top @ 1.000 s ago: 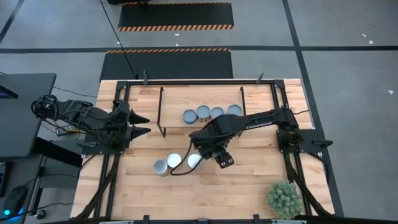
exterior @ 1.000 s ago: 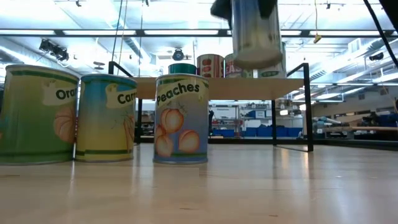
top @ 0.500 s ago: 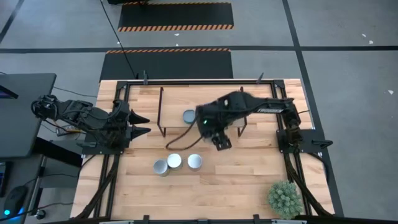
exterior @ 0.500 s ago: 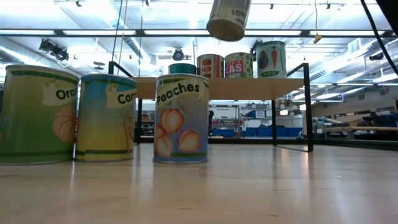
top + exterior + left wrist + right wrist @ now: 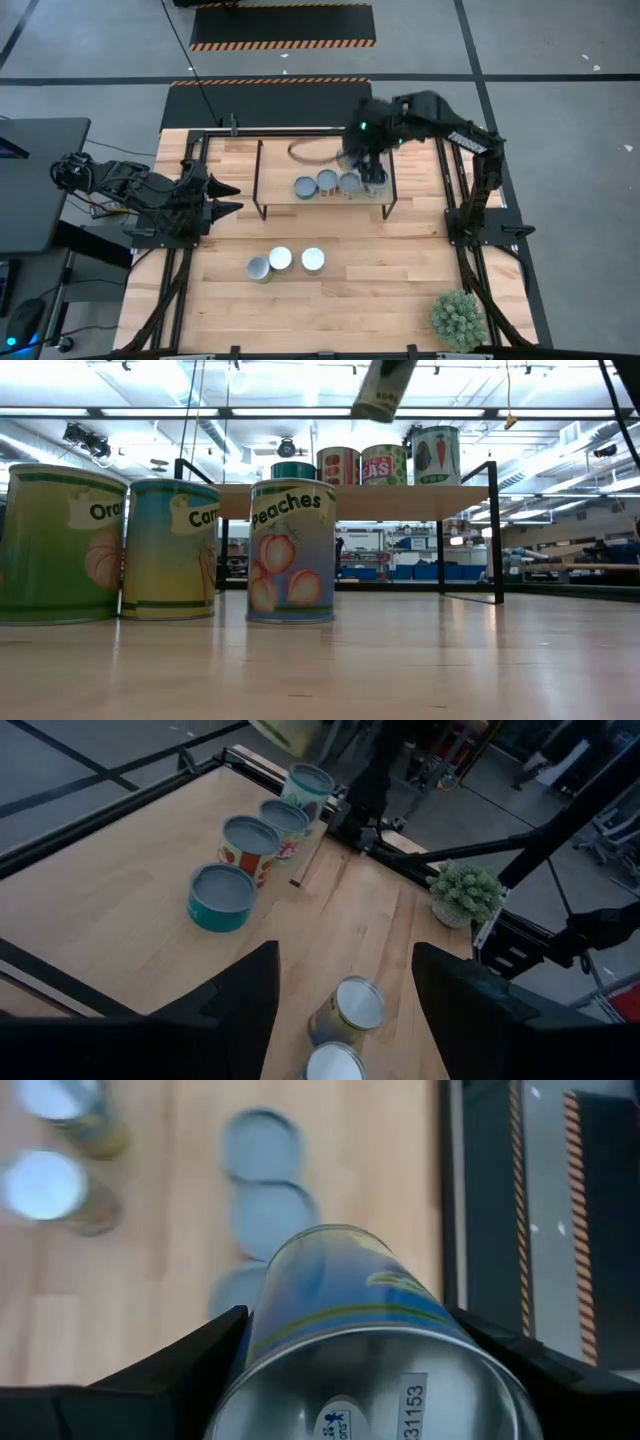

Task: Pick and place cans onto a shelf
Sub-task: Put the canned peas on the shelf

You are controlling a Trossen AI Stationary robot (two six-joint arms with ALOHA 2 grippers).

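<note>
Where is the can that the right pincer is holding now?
In the high view, the right pincer holds the can above the shelf's right end, over the row of cans.

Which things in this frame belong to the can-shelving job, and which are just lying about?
Job:
- can held in the right gripper above the shelf
- four cans on the shelf
- three cans on the table, not yet shelved

Lying about:
- potted plant at the table corner
- left gripper, waiting empty at the table's left edge
</note>
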